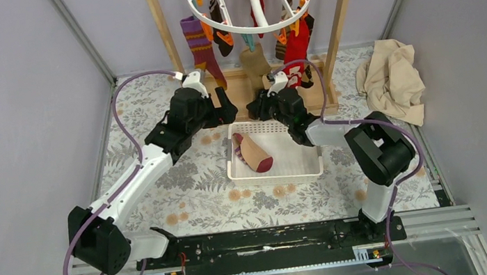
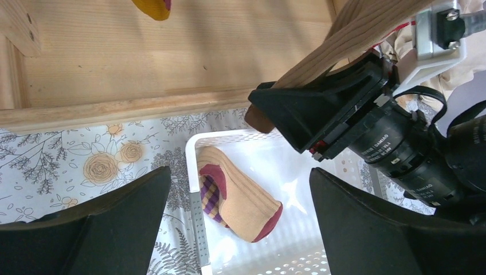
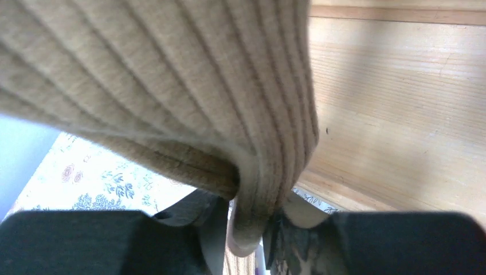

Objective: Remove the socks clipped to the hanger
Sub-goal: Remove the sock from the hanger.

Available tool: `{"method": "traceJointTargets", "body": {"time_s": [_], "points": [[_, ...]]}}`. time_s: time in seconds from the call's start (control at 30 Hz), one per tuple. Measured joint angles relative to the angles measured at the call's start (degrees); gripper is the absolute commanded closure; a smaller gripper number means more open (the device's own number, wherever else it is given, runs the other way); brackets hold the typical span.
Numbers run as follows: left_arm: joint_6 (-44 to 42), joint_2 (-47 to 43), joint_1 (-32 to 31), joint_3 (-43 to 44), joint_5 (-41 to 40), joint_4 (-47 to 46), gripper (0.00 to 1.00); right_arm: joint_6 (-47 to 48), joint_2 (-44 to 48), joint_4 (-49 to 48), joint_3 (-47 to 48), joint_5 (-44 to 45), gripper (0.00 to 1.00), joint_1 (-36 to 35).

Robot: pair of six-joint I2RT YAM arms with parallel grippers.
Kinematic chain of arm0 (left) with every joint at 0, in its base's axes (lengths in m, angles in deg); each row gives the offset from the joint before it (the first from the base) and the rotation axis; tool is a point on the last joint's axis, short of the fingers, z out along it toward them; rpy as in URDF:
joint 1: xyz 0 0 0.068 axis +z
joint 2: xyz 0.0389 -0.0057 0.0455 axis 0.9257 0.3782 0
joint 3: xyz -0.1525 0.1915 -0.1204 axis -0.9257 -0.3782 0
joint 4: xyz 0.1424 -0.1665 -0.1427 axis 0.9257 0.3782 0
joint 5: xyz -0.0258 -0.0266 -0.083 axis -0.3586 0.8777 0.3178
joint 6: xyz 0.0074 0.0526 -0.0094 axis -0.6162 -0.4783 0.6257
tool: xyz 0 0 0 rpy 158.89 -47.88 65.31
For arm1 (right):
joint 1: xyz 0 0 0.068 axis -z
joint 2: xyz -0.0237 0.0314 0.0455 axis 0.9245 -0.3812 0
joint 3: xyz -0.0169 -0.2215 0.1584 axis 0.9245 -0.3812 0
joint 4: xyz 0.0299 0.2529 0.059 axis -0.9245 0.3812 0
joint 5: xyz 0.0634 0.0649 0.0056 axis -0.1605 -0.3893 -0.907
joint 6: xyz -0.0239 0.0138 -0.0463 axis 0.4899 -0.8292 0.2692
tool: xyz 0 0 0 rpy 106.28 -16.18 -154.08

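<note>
Over floral table [image 1: 198, 192], right claw [image 1: 261, 104] stretches forward pinching tan sock [image 1: 254, 60]; left claw [image 1: 227, 110] gapes empty.

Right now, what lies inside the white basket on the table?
One sock lies inside: tan, with a dark red toe and purple stripes. The right arm covers the basket's far right corner, so that part cannot be seen.
</note>
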Motion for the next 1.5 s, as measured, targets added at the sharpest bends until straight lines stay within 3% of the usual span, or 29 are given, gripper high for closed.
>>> {"method": "traceJointTargets", "body": {"time_s": [0.13, 0.2, 0.43, 0.9, 1.5], "points": [[0.0, -0.4, 0.0, 0.0, -0.1, 0.4, 0.02, 0.2, 2.2, 1.5, 0.0, 0.1, 0.9, 0.0], [0.0, -0.7, 0.0, 0.0, 0.0, 0.7, 0.02, 0.5, 4.5, 2.9, 0.0, 0.1, 0.93, 0.0], [0.1, -0.9, 0.0, 4.0, 2.4, 2.3, 0.02, 0.9, 14.6, 7.9, -0.4, -2.5, 0.96, 0.0], [-1.7, -1.1, -0.5, 13.6, 6.4, 0.4, 0.01, -3.9, 23.7, 22.0, -1.7, -21.1, 0.99, 0.0], [-3.2, 6.8, -2.7, 28.2, 10.1, -5.3, 0.02, -3.2, 26.9, 35.9, 0.7, -23.2, 1.0, 0.0]]}}
